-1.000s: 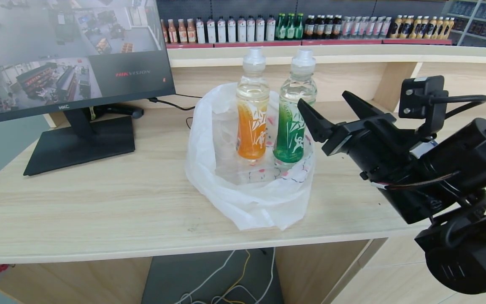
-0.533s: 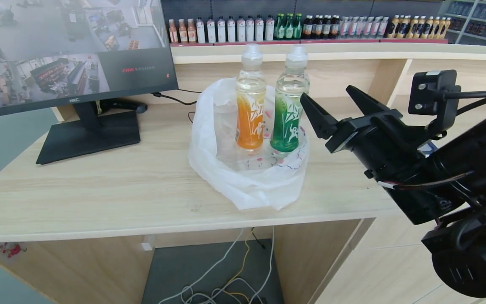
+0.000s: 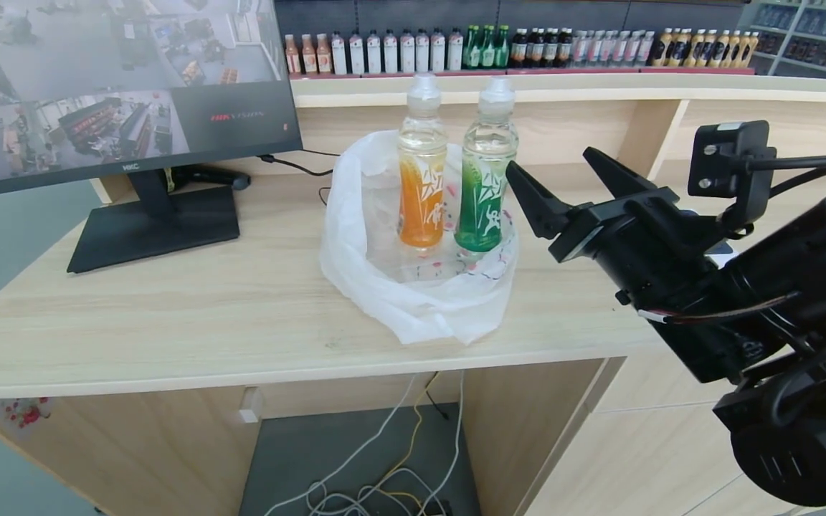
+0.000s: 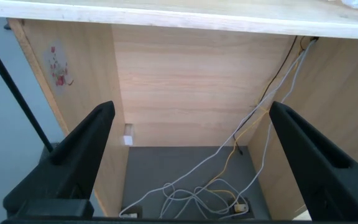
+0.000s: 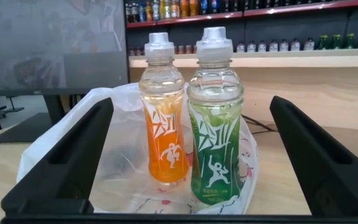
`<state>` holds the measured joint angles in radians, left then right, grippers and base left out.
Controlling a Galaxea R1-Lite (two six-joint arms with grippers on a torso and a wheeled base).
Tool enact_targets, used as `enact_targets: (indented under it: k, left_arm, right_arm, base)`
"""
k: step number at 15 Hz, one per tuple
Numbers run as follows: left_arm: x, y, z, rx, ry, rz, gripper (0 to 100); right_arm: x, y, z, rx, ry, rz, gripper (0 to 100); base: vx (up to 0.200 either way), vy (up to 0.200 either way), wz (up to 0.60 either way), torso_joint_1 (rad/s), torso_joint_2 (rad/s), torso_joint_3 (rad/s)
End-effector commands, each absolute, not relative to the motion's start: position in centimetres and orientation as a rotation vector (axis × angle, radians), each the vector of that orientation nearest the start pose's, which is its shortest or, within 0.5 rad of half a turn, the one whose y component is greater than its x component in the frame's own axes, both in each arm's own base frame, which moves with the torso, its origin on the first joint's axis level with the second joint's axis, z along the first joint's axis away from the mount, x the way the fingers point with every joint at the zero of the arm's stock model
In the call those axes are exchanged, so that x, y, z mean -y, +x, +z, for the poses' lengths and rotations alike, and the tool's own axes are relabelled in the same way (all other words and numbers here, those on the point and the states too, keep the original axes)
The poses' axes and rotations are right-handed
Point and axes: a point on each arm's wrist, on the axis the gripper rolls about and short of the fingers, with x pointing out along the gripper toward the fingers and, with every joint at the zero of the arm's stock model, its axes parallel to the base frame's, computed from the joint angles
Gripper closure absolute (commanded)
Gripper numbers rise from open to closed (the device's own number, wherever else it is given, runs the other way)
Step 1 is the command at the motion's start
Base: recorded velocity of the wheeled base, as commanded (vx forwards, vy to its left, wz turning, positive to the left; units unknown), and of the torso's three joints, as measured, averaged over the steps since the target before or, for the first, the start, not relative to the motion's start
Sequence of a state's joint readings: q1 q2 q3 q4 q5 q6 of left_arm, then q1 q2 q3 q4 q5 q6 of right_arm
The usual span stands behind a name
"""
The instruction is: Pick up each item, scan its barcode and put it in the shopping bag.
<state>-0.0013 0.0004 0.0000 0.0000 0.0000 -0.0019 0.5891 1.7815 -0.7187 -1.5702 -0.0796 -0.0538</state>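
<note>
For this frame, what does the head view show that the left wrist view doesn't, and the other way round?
Head view alone of the two: the monitor, the orange bottle and green bottle standing upright in the white bag, the shelf of drinks behind, and the right gripper, fingers spread and empty, beside the bag.

Left wrist view alone of the two: the left gripper, fingers spread and empty, facing the opening under the counter.

Both: the wooden counter, the loose cables beneath it, and the flower sticker on its side panel.
</note>
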Motion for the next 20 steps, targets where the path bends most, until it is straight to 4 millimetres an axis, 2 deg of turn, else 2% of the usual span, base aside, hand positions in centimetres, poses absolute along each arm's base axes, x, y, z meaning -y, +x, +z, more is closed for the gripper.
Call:
enact_targets:
  k: [1, 5, 20]
  left_arm:
    - [0.0, -2.3, 7.5, 0.0, -0.003, 0.0, 0]
    - [0.0, -2.3, 7.5, 0.0, -0.008, 0.0, 0]
    - [0.0, -2.3, 7.5, 0.0, -0.009, 0.0, 0]
  right_arm:
    - [-16.7, 25.1, 22.7, 0.498, 0.115, 0.488, 0]
    - [-16.5, 24.2, 22.7, 0.491, 0.106, 0.497, 0]
    - [-15.7, 23.5, 23.2, 0.512, 0.083, 0.479, 0]
  base:
    - [0.0, -0.2, 0.0, 0.002, 0.0, 0.007]
    - [0.0, -0.2, 0.0, 0.008, 0.01, -0.004]
    - [0.0, -0.2, 0.0, 0.001, 0.0, 0.003]
